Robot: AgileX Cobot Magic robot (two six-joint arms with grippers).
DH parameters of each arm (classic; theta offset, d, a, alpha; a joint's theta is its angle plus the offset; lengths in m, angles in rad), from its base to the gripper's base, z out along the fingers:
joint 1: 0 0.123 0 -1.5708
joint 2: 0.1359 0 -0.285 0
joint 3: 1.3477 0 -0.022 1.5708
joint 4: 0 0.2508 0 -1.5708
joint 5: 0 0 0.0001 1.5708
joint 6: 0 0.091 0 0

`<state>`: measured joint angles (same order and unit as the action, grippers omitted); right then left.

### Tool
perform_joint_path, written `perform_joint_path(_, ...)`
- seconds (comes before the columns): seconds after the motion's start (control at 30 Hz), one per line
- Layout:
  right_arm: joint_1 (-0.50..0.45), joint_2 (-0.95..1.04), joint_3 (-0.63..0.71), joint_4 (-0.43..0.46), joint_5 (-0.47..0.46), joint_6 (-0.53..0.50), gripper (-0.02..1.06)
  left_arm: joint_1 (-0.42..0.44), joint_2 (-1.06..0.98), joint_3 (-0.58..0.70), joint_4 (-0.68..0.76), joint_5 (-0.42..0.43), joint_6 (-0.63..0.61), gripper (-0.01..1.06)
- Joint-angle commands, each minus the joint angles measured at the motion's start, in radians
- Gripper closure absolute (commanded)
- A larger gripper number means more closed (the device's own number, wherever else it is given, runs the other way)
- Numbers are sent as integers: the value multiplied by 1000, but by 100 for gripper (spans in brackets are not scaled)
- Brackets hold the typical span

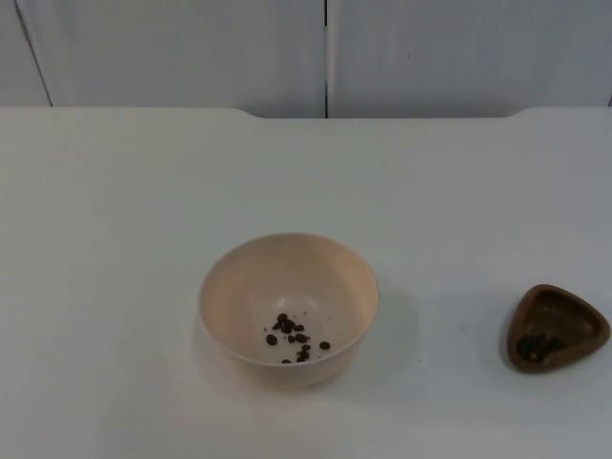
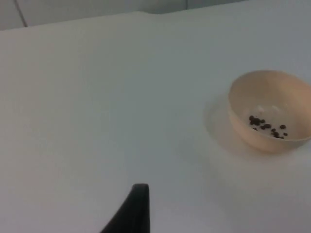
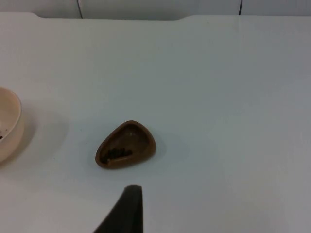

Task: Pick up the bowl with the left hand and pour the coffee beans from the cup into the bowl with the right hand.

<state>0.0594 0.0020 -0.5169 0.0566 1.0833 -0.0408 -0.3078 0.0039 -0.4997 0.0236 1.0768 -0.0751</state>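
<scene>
a round, cream-coloured bowl (image 1: 288, 308) with smooth matte walls stands upright on the white worktop (image 1: 124, 239), a little toward the near edge. a small scatter of dark coffee beans (image 1: 295, 337) lies on its floor, loose and apart from one another; in the left wrist view the same beans (image 2: 267, 126) sit low inside the bowl (image 2: 270, 110).

well to the bowl's right rests the cup (image 1: 556, 328), a shallow brown vessel with a rounded triangular outline and a thick, dull rim. its inner floor looks ridged or gridded, and a dark clump of beans sits in it. in the right wrist view the cup (image 3: 126, 145) lies flat on the worktop, apart from the bowl (image 3: 8, 129), whose curved cream wall shows beside it.

the left gripper hangs above bare worktop, well away from the bowl; 1 black tapered fingertip (image 2: 133, 209) is visible and i cannot tell how wide it stands. the right gripper hovers near the cup, 1 black fingertip (image 3: 127, 209) short of it, touching nothing; its width cannot be told either.

behind the worktop stands a pale grey partition wall (image 1: 191, 48) with vertical seams.
</scene>
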Motion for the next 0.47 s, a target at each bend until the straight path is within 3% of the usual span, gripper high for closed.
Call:
perform_joint_path(0.0, -7, -2, 2, 0, -6, 2, -1, 43, -4, 4, -7, -2, 0, 0)
perform_joint_path(0.27, -7, -2, 2, 0, -6, 2, -1, 256, -4, 4, -7, -2, 0, 0)
perform_joint_path(0.43, -7, -2, 2, 0, -6, 2, -1, 333, -4, 4, -7, -2, 0, 0)
